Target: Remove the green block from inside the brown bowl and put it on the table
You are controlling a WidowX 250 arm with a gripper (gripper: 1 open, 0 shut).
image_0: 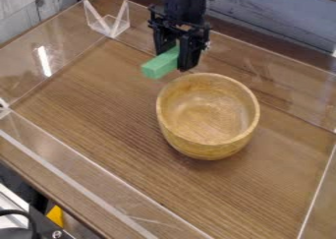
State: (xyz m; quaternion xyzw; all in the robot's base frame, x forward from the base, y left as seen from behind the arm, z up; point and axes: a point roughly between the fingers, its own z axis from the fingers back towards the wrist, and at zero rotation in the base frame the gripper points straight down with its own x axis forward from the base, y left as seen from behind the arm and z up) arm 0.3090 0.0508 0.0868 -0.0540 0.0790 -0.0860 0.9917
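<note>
Black gripper [180, 58] pinching flat-sided green block [160, 65], apparently clear of round wooden brown bowl [207, 115]

One green block [159, 64], one brown bowl [207, 115] (empty), one pincer [179, 58], one table [92, 115].

table [92, 135]: brown wood grain, smooth, slight sheen
walls [39, 61]: clear plastic, glossy, catching glare
brown bowl [207, 135]: light tan wood, smooth, satin finish
green block [160, 64]: bright green, plain, matt
gripper [180, 58]: black, matt, hard-looking
</note>
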